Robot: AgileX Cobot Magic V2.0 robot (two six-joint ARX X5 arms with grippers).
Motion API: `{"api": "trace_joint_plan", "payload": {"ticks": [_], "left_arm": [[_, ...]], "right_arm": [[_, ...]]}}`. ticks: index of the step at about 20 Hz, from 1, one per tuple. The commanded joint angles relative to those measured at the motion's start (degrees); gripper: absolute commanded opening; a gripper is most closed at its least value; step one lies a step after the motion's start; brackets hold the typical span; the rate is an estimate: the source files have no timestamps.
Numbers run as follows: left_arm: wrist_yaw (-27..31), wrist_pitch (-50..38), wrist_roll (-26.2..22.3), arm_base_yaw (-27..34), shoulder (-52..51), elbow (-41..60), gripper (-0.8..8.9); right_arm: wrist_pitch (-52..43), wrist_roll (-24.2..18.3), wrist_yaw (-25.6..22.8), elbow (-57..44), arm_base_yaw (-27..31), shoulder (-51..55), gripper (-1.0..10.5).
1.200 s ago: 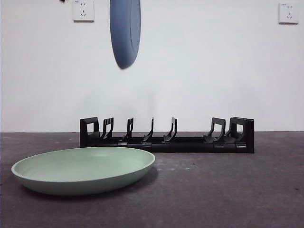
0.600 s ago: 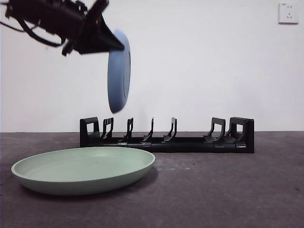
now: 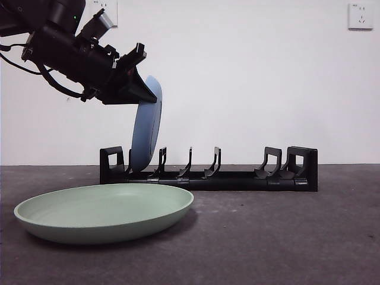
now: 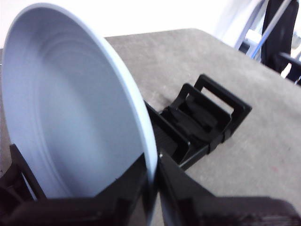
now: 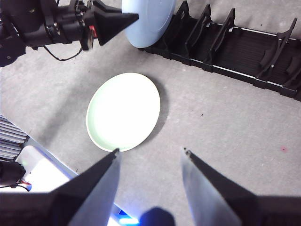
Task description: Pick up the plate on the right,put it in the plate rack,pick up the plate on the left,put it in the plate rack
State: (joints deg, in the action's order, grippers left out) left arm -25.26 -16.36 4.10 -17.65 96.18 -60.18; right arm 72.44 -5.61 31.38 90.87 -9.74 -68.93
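My left gripper (image 3: 141,90) is shut on the rim of a pale blue plate (image 3: 146,133), which it holds on edge and slightly tilted. The blue plate's lower edge sits down among the dividers at the left end of the black plate rack (image 3: 237,178). The left wrist view shows the jaws pinching the blue plate (image 4: 70,108) at the gripper (image 4: 151,174), with the rack (image 4: 207,117) beyond. A pale green plate (image 3: 104,211) lies flat on the table in front of the rack. My right gripper (image 5: 149,157) hangs open high above the green plate (image 5: 124,110).
The rack (image 5: 244,47) runs along the back of the grey table with several free slots to the right of the blue plate (image 5: 150,19). White wall sockets (image 3: 360,16) are on the wall behind. The table's edge and equipment (image 5: 28,165) show in the right wrist view.
The blue plate has come down from high above the rack until its lower edge is among the left dividers. The left arm has dropped into the front view. The green plate has not moved.
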Motion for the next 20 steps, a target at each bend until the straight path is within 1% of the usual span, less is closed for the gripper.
{"api": "trace_joint_plan", "payload": {"ticks": [1, 4, 8, 11, 15, 18, 20], "left_arm": [[1.31, 1.31, -5.81, 0.20, 0.46, 0.04, -0.08], [1.99, 2.67, -7.76, 0.00, 0.46, 0.04, -0.09], [4.52, 2.67, -7.78, -0.50, 0.48, 0.04, -0.08], [6.49, 2.69, -8.00, -1.38, 0.48, 0.04, -0.03], [6.49, 3.67, -10.91, -3.34, 0.48, 0.04, 0.12], [6.47, 4.17, -11.02, -4.09, 0.48, 0.04, 1.72], [6.47, 4.52, -10.99, -4.09, 0.48, 0.04, 1.91]], "right_arm": [[-0.09, -0.66, 0.17, -0.20, -0.09, -0.24, 2.2], [-0.17, -0.63, 0.20, -0.20, -0.09, -0.24, 2.2], [-0.07, -0.63, 0.20, -0.20, -0.15, -0.24, 2.2], [-0.04, -0.63, 0.15, -0.20, -1.42, -0.24, 2.2], [-0.09, -0.63, 0.13, -0.20, -2.78, -0.24, 2.2], [-0.02, -0.63, 0.11, -0.20, -2.80, -0.24, 2.2], [0.02, -0.63, 0.11, -0.20, -2.80, -0.24, 2.2]]}}
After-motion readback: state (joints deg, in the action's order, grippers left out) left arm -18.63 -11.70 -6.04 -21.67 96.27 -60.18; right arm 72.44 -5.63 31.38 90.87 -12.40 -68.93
